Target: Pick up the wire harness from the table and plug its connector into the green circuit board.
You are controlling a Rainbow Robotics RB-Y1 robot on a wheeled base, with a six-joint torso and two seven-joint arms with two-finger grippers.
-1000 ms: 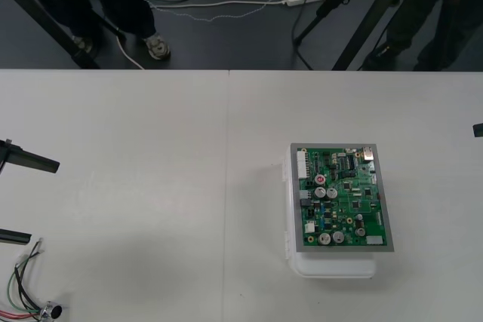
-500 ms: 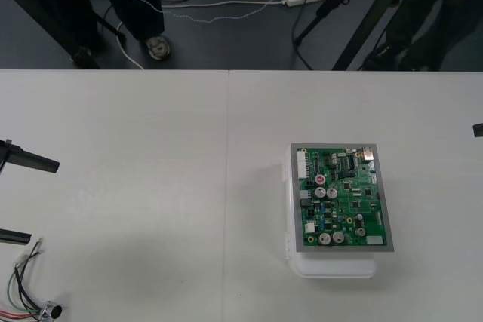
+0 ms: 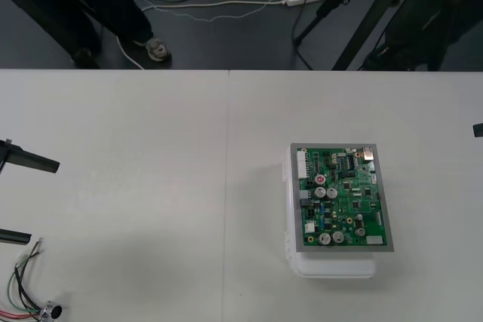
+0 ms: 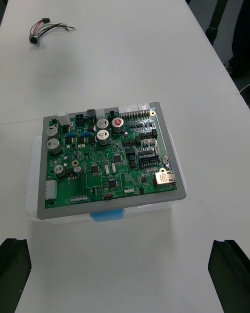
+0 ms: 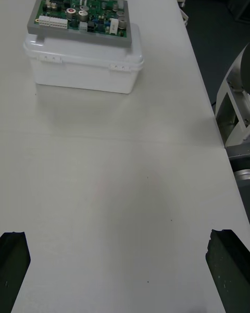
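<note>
Resting on the table (image 3: 151,148), the board (image 3: 339,197) sits raised on its base (image 3: 332,268) before the released right gripper (image 4: 121,242), open to plugging, while the harness (image 3: 26,292) lies loose just beside the spread, empty left gripper (image 3: 45,201), handiest for pickup.

The tabletop (image 3: 151,148) is plain and light, with one thin seam (image 3: 228,186) running front to back. Two items lie directly on it. A white base (image 3: 332,268) carrying the green circuit board (image 3: 339,197) stands right of the seam. The wire harness (image 3: 26,292) lies loose at the near-left corner, well apart from the base, with its round metal socket (image 3: 51,311) at the near end.
</note>
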